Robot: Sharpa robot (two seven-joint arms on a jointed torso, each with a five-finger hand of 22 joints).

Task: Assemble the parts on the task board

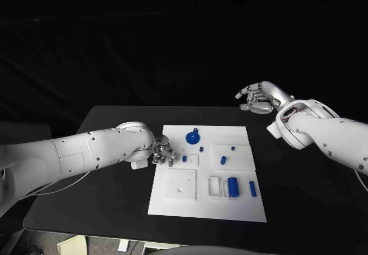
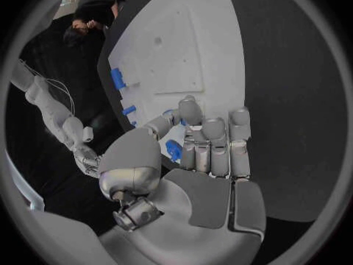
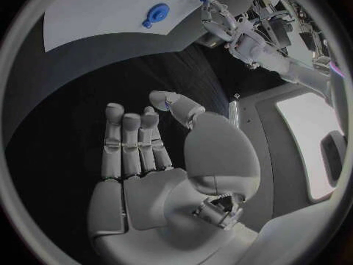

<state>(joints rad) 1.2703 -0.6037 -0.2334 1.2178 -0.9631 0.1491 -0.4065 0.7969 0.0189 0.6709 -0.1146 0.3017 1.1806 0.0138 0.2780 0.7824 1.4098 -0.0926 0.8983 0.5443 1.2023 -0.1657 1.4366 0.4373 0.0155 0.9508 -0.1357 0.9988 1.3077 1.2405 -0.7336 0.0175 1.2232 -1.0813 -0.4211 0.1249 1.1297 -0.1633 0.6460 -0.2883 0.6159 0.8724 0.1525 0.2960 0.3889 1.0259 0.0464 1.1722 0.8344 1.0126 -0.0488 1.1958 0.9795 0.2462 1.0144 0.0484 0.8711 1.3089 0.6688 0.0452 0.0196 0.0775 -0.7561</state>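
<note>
Board (image 1: 237,207), a white plate, lies in the middle of the black table (image 1: 115,180), its long sides running from near to far. Blue parts rest on it: a round piece with a small tab (image 1: 192,138) at the far end, two short pegs (image 1: 223,159) on a raised square right of centre, a thick cylinder (image 1: 232,187) lying beside a white frame near the right edge, and a thinner pin (image 1: 252,188) just right of that cylinder.

The left hand (image 1: 161,150) hangs over the board's left edge, about halfway along it. Its fingers (image 2: 212,144) are curled together and pointed down at the board, and in the left wrist view a small blue part (image 2: 173,150) sits between the thumb and the fingers; whether it is truly pinched or only lies under them cannot be told.

The right hand (image 1: 260,98) is lifted beyond the table's far right corner, well apart from the board. Its fingers (image 3: 131,141) are partly curled and side by side, the thumb apart from them, with nothing in it.
</note>
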